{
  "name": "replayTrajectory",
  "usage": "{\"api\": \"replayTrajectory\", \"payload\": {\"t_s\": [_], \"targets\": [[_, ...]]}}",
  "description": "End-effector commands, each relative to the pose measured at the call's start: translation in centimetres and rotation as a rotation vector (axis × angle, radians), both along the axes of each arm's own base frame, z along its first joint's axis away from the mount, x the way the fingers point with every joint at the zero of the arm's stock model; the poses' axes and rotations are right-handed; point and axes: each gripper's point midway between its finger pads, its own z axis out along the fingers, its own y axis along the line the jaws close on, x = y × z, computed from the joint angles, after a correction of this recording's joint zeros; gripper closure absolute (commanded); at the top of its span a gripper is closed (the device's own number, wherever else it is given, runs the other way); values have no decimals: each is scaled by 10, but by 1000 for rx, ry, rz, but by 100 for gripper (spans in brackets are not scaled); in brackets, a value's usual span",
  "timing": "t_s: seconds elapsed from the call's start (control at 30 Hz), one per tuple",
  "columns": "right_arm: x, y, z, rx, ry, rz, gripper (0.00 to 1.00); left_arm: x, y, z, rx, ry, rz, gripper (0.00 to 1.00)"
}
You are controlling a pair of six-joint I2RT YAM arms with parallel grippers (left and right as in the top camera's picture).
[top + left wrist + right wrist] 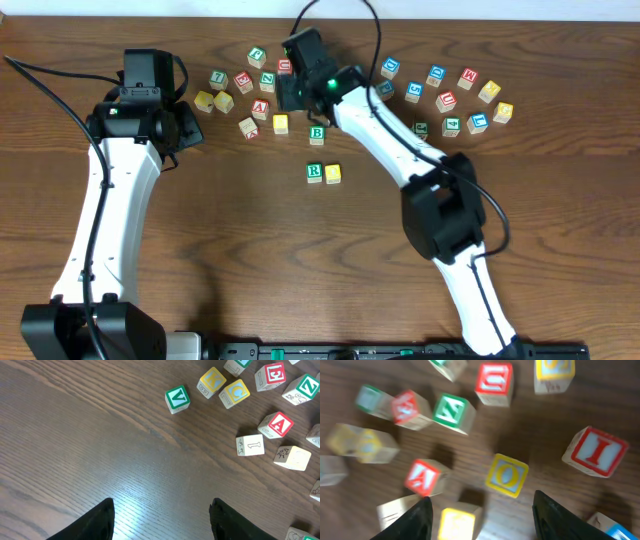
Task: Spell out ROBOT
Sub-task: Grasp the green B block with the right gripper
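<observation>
In the overhead view a green R cube point(314, 172) and a yellow-faced cube point(333, 173) sit side by side at mid-table. A green B cube point(317, 134) lies just behind them, and another yellow cube point(281, 123) to its left. My right gripper point(289, 98) hangs open over the back cluster. Its blurred wrist view shows a yellow O cube point(507, 475) ahead of the right gripper point(482, 496) and a plain yellow face point(457, 522) low between the fingers, untouched. My left gripper point(190, 125) is open over bare wood point(162, 501). I cannot read which blue cube is T.
Loose cubes crowd the back: a green V point(177, 398), yellow K point(212, 381) and C point(235, 393), red A point(276, 424), red I point(595, 450), green Z point(452, 410). A second group with several blue cubes point(435, 75) lies at the back right.
</observation>
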Motion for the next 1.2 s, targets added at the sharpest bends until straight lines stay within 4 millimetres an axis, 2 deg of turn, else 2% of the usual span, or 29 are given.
{"api": "replayTrajectory", "payload": {"t_s": [0.0, 0.5, 0.7, 0.93, 1.17], "targets": [[11, -1, 11, -4, -46, -32, 41, 2, 4, 2, 21, 3, 0, 40], [10, -5, 11, -8, -32, -34, 41, 2, 4, 2, 21, 6, 0, 40], [-1, -24, 14, -40, 66, -38, 44, 2, 4, 2, 21, 6, 0, 40], [-22, -36, -7, -108, 162, -40, 46, 3, 4, 2, 21, 2, 0, 40], [-34, -32, -19, -128, 189, -32, 50, 3, 4, 2, 21, 3, 0, 40]]}}
